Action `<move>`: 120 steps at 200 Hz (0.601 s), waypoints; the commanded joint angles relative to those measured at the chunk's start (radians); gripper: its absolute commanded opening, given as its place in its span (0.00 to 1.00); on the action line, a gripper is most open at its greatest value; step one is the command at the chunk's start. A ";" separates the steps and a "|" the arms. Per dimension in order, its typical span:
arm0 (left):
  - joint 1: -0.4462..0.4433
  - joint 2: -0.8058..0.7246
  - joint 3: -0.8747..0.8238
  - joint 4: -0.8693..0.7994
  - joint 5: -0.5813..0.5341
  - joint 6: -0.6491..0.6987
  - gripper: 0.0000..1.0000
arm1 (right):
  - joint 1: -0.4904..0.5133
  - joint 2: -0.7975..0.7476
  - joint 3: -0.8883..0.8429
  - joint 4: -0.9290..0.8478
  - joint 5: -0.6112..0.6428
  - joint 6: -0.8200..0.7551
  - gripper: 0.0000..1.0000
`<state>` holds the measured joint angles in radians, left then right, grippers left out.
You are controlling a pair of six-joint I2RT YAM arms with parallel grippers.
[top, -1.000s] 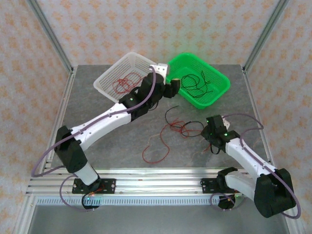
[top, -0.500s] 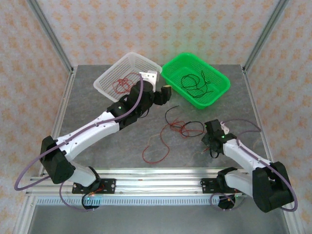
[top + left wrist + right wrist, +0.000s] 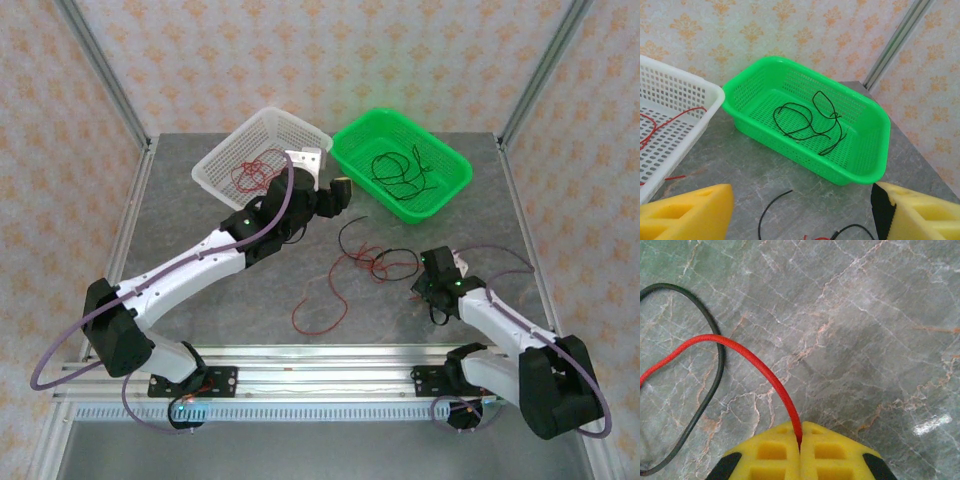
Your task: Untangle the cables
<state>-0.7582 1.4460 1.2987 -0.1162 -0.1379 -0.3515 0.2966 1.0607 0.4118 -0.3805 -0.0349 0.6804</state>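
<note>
Cables: thin, limp red and black wires (image 3: 372,262) lie knotted in the middle of the counter, with a red loop (image 3: 320,308) trailing toward the arm bases. More red strands sit in the white plastic lattice basket (image 3: 222,160), and a black strand (image 3: 805,120) sits in the green plastic mesh basket (image 3: 860,170).
Right fingers: yellow ribbed foam pads (image 3: 770,457) clenched on a glossy red wire (image 3: 740,347), pinched right at their seam, low over the counter.
Left fingers: yellow pads (image 3: 685,215) spread wide and holding nothing, poised between the baskets and the knot.
Counter: grey, marbled, smooth stone-look surface (image 3: 865,315); I judge that wires slide freely on it.
Risk, slip: the grip is on the pad tips alone, so I expect a slick round wire could pull out under tension.
Risk, drag: the red wire arcs across a black loop (image 3: 715,365). If I lift fast, the whole knot may follow or cinch tighter.
Risk, spring: a freed curl could whip back over its neighbours.
</note>
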 commanded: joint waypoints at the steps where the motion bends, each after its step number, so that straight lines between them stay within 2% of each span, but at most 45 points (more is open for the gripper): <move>1: 0.008 -0.045 -0.013 0.008 -0.016 -0.016 0.75 | 0.005 -0.031 0.034 -0.004 -0.003 -0.021 0.00; 42: 0.008 -0.086 -0.047 0.003 -0.032 -0.019 0.75 | 0.004 -0.084 0.079 0.010 -0.083 -0.079 0.00; 120: 0.008 -0.153 -0.113 -0.005 -0.046 -0.026 0.75 | 0.005 -0.130 0.203 0.050 -0.373 -0.262 0.00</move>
<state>-0.7582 1.3342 1.2068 -0.1173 -0.1612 -0.3676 0.2966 0.9543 0.5583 -0.3580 -0.2943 0.5137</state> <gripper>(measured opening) 0.748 0.050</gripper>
